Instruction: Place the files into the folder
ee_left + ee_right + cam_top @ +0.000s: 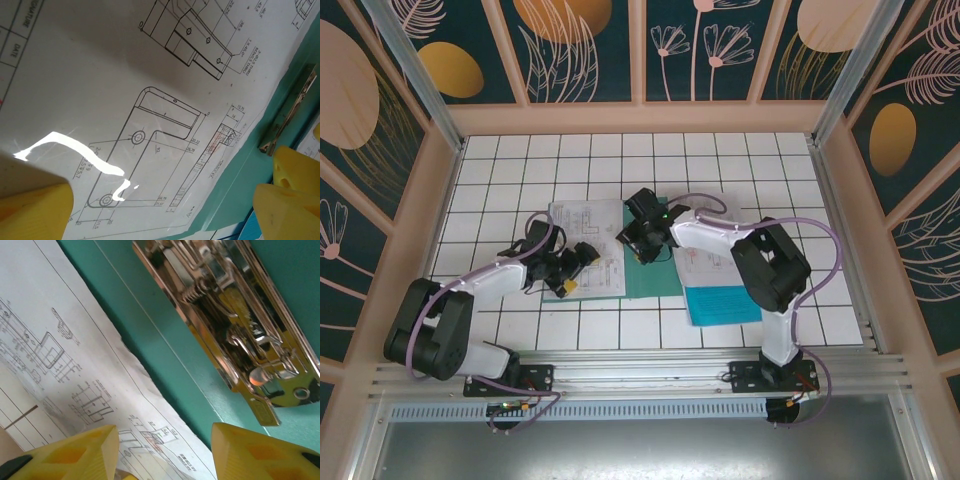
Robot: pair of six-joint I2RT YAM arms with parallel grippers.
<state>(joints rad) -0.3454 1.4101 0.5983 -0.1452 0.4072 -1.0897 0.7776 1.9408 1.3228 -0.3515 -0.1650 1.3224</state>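
my left tool point(165, 200), fingers spread wide and empty, over a printed sheet point(125, 100) lying on the open folder point(250, 165), left of its clip point(287, 117). my right tool point(165, 445), likewise spread and empty, low beside the clip. right of the clip, a second white sheet point(705, 262) with the blue sheet point(720, 303) at its near side

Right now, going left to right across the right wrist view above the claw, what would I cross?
printed white sheet → teal folder cover → metal clip
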